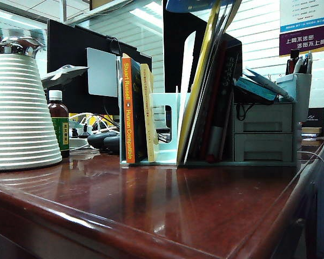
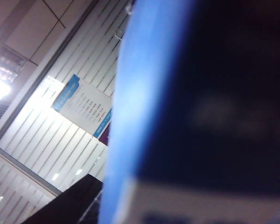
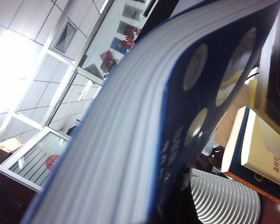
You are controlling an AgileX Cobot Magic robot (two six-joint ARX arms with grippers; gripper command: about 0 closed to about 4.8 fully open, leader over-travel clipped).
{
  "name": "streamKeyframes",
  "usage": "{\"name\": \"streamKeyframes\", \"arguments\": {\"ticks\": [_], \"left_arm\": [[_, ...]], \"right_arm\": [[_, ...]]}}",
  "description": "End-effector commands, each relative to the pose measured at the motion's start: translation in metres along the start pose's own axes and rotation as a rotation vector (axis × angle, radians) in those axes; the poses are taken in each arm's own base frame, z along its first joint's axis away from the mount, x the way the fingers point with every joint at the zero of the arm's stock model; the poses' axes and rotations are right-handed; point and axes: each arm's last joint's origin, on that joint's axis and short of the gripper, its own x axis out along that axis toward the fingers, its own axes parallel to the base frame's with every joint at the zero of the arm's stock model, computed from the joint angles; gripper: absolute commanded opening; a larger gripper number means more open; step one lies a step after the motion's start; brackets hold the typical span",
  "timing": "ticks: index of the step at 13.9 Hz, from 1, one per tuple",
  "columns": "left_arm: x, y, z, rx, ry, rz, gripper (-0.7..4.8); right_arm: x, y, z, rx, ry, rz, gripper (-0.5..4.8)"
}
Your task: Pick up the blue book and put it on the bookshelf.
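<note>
The blue book (image 3: 130, 135) fills most of the right wrist view — its pale page edges fan across the frame and its dark-blue cover with round pale spots sits close to the lens. In the left wrist view the same book (image 2: 177, 93) blocks much of the picture as a blurred blue slab with a white band along one edge. In the exterior view only a blue corner (image 1: 191, 4) shows at the very top, high above the bookshelf (image 1: 164, 129).

Neither the left gripper nor the right gripper is visible in any picture. The right jaws are clenched nearly tight; they are most likely grasping the book. The left jaws' state cannot be told.

The mint-green bookshelf stands on the reddish-brown table (image 1: 167, 210), holding an orange-spined book (image 1: 128, 108) upright at one end and leaning books (image 1: 210, 86) at the other. A grey drawer unit (image 1: 262, 135) stands just beside it — a ribbed white jug (image 1: 19, 108) and a small bottle (image 1: 58, 124) stand close together.
</note>
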Motion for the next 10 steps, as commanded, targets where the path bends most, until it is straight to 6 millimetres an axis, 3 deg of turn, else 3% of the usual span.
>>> {"name": "streamKeyframes", "arguments": {"ticks": [1,2,5,8,9,10], "left_arm": [[0.0,0.012,0.004,-0.085,0.004,0.088,-0.06],[-0.001,0.015,0.004,-0.13,0.025,0.132,-0.06],[-0.003,0.024,0.005,-0.317,0.082,0.281,-0.06],[-0.007,0.037,0.009,-0.612,0.082,0.458,-0.06],[-0.009,0.041,0.011,-0.709,0.078,0.522,-0.06],[-0.011,0.045,0.011,-0.805,0.075,0.593,-0.06]], "right_arm": [[-0.004,0.019,0.006,-0.189,-0.058,0.147,2.5],[-0.005,0.023,0.008,-0.26,-0.086,0.185,4.79],[-0.013,0.036,0.012,-0.433,-0.175,0.273,4.79],[-0.026,0.047,0.016,-0.586,-0.306,0.253,4.79],[-0.029,0.05,0.016,-0.638,-0.322,0.257,4.12],[-0.032,0.053,0.017,-0.697,-0.336,0.257,2.21]]}}
